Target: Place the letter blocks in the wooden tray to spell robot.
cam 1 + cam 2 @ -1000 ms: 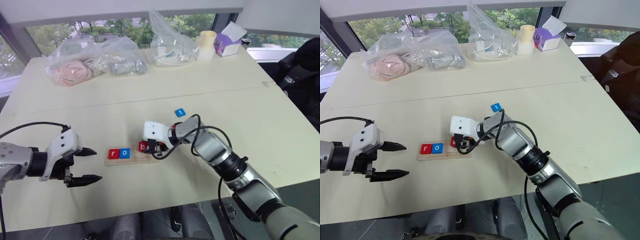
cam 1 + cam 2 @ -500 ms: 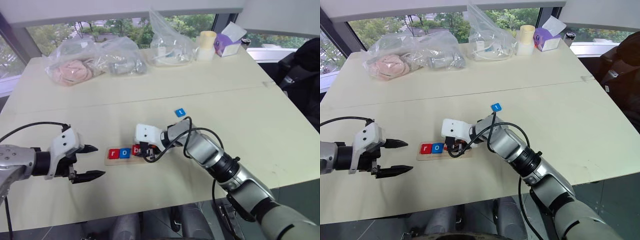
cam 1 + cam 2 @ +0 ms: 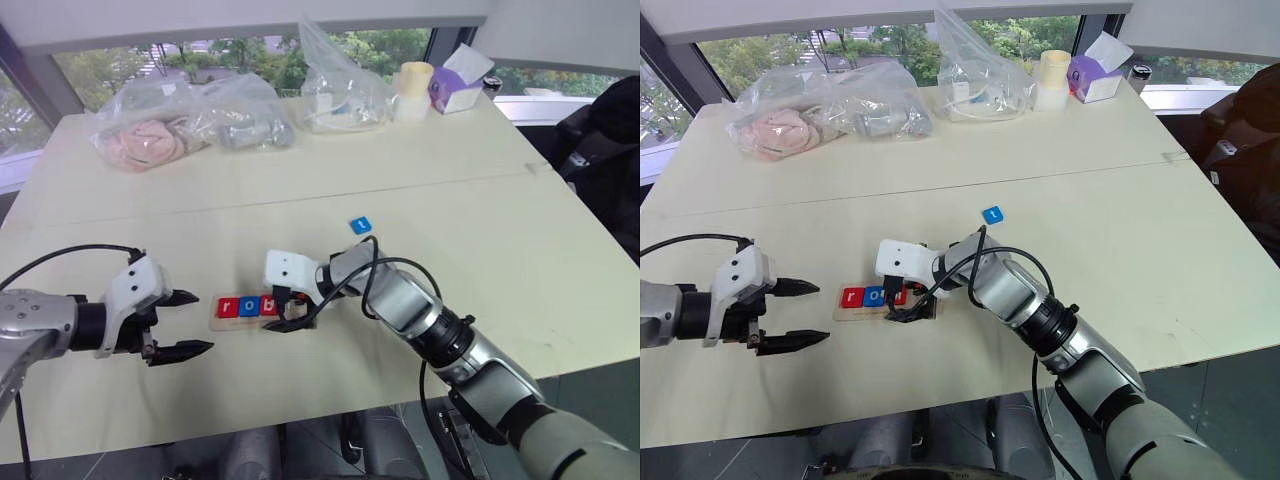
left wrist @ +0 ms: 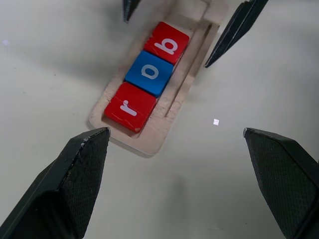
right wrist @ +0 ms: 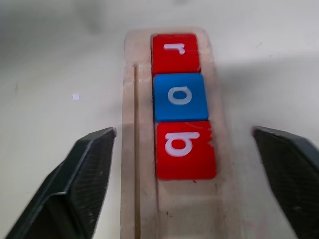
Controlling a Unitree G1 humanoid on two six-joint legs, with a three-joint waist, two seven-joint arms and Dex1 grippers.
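The wooden tray (image 4: 149,144) lies on the table in front of me. Three letter blocks sit in its slot side by side: red r (image 4: 128,107), blue o (image 4: 149,72) and red b (image 4: 167,44). My right gripper (image 3: 284,310) is open, its fingers (image 5: 84,184) on either side of the tray at the b block (image 5: 185,149), not touching it. A blue t block (image 3: 361,226) lies loose on the table beyond the tray. My left gripper (image 3: 192,322) hovers open just left of the tray, holding nothing.
Clear plastic bags (image 3: 190,125) with soft items, a pale cup (image 3: 414,88) and a purple tissue box (image 3: 455,85) line the far edge by the window. A seam (image 3: 400,185) crosses the table. A dark chair (image 3: 610,150) stands at the right.
My right gripper slid left along the tray with the red b, then opened, leaving b beside the blue o. The left gripper stayed in place.
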